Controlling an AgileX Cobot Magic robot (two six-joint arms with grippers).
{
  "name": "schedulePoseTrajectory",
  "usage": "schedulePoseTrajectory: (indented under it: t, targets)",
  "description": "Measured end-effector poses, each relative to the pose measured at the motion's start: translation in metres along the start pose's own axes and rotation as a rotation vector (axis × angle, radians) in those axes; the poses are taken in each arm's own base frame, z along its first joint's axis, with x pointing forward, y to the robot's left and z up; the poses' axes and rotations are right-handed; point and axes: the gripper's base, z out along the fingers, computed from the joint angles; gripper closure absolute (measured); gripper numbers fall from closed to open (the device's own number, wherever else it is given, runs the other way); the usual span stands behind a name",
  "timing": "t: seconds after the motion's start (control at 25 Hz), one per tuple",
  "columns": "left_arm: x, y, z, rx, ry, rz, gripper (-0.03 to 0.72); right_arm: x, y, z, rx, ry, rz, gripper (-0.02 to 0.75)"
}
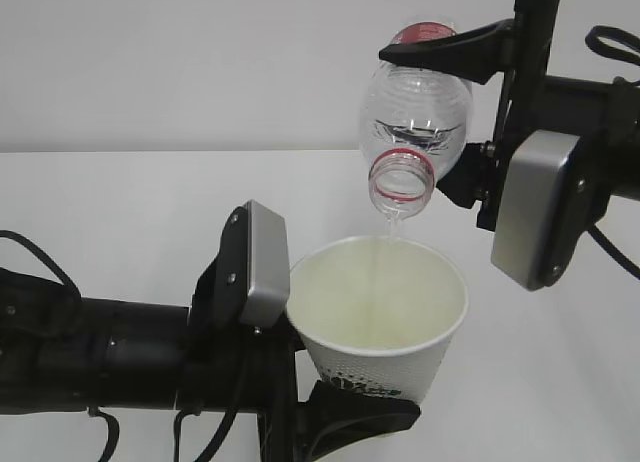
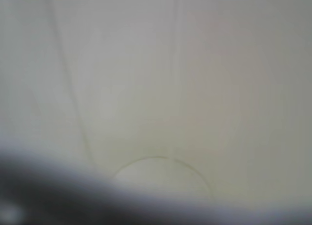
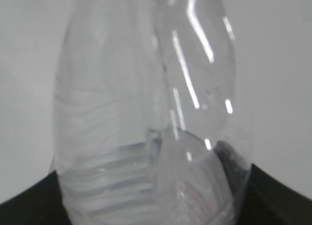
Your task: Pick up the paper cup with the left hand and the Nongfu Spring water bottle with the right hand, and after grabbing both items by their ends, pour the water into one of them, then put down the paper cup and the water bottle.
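The white paper cup (image 1: 378, 317) with a cream inside is held at its lower end by my left gripper (image 1: 345, 392), shut on it. Above it the clear Nongfu Spring water bottle (image 1: 415, 107) hangs tipped mouth-down, red neck ring lowest, with my right gripper (image 1: 452, 112) shut on its body. A thin stream of water (image 1: 393, 227) falls from the mouth into the cup. In the left wrist view the cup's pale surface (image 2: 161, 88) fills the frame above a dark blurred finger (image 2: 39, 198). The right wrist view shows the ribbed bottle (image 3: 146, 113) between dark fingers (image 3: 278, 200).
A white tabletop (image 1: 120, 212) spreads below both arms, with a plain pale wall (image 1: 180, 62) behind it. The grey plates of the left arm (image 1: 262, 267) and the right arm (image 1: 535, 207) stand close to the cup and bottle.
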Motion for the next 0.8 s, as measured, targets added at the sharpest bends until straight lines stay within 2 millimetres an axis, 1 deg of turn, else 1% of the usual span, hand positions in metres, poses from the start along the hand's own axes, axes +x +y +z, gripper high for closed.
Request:
schedulePoseTrajectory:
  t: [0.8]
  targets:
    - [0.0004, -0.0008, 0.0000, 0.009, 0.004, 0.007, 0.205, -0.0001, -0.0001, 0.0000, 0.001, -0.002, 0.000, 0.219]
